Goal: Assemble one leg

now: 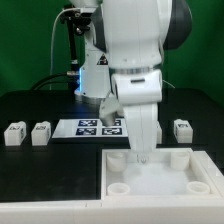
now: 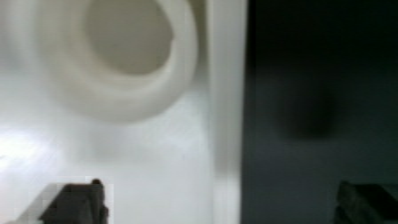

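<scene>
- Black fingertips (image 2: 75, 203) stand spread wide, nothing pinched between them.
- Gripper (image 1: 142, 150) hangs low over the white panel (image 1: 165, 180), at its edge, near a round socket (image 2: 134, 40).
- One leg (image 1: 14, 133) and a second leg (image 1: 40, 131) sit on the table (image 1: 20, 108) at the exterior view's left; a third leg (image 1: 182, 128) sits at its right. All are well apart from the gripper.
- Marker board (image 1: 98, 126) lies behind the panel.

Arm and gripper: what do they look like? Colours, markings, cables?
The arm has a glossy white rounded shell with a dark grey band at one joint. The gripper looks white; its fingers show dark in the wrist view. A warning label and black and white cables are discernible.
</scene>
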Motion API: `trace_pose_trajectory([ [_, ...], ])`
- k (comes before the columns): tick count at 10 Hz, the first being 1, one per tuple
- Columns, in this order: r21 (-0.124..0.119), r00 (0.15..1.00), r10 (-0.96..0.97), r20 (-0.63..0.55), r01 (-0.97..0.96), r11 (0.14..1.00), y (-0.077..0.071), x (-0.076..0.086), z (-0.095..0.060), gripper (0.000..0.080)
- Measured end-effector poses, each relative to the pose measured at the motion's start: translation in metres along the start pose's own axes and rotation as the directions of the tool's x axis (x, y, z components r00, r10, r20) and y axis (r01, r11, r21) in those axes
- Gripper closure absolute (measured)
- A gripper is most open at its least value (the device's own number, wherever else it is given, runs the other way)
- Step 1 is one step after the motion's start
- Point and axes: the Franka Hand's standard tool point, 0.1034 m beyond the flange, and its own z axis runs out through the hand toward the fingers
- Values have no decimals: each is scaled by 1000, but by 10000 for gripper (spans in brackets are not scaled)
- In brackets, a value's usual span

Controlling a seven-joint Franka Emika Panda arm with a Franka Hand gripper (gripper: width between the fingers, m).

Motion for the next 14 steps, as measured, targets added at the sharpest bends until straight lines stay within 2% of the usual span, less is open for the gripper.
trace_pose_trajectory([
  [2,-30,995,98,9,-98,995,-10,11,-27,151],
  [4,-31,910,415,-4,-415,909,-31,41,-35,151],
  [5,-29,848,529,-11,-529,848,-36,57,-34,151],
  [7,-17,679,733,-28,-734,679,-43,88,-30,151],
  [8,4,588,808,-31,-809,588,-43,86,-25,151],
  [10,24,392,919,-29,-919,393,-43,86,-24,151],
  [11,30,317,948,-27,-948,318,-44,88,-24,151],
  [13,38,70,998,-1,-997,70,-53,100,-24,151],
  [14,38,35,999,8,-999,34,-56,105,-23,151],
])
